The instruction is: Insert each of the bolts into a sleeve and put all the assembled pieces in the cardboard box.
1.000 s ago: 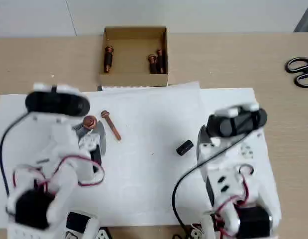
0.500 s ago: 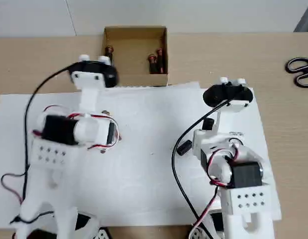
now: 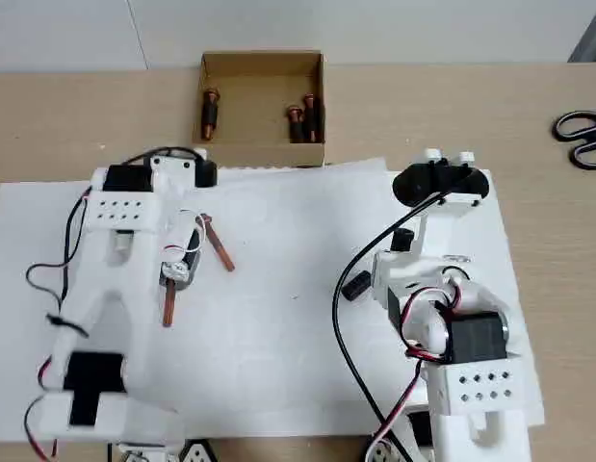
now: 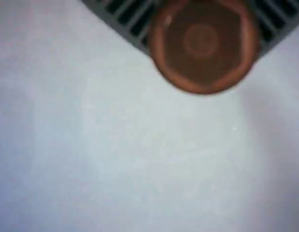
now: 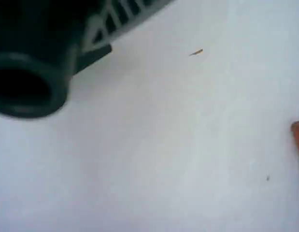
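Box [image 3: 262, 58]: three sleeved bolts [image 3: 210, 114]; left hand [image 3: 173, 281] clamped on bolt [image 3: 168, 306], right hand [image 3: 369, 281] on sleeve [image 3: 354, 286]

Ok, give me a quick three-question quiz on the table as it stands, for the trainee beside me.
1. How many assembled pieces lie in the cardboard box?
2. True or false: the black sleeve is outside the box.
3. Which lies loose on the paper? A) a bolt B) scissors C) a sleeved bolt
Key: 1) three; 2) true; 3) A
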Motion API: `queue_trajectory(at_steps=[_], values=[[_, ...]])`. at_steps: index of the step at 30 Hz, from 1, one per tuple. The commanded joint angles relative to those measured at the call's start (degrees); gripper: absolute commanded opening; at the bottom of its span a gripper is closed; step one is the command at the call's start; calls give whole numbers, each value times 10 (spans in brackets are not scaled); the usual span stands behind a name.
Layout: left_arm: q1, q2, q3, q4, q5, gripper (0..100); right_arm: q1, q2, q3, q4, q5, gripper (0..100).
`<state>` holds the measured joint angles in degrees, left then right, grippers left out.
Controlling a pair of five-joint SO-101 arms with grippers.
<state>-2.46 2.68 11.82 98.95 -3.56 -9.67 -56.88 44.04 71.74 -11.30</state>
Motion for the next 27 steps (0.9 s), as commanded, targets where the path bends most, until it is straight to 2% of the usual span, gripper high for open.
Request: queue_trajectory(at_steps=[1,9,16,21,27], values=[[-4,44,-25,15,-8,5,5,-2,-28,0,-5,3],[-3,141,-28,-29,-21,6,5,-1,-28,0,-6,3],[-3,149,-25,-71,-20,93,5,-2,-27,0,-6,3],[-3,149,-8,-101,-22,95,5,-2,-27,2,-6,3],[1,149,59,-190,-22,93,5,-2,-27,4,-6,3]])
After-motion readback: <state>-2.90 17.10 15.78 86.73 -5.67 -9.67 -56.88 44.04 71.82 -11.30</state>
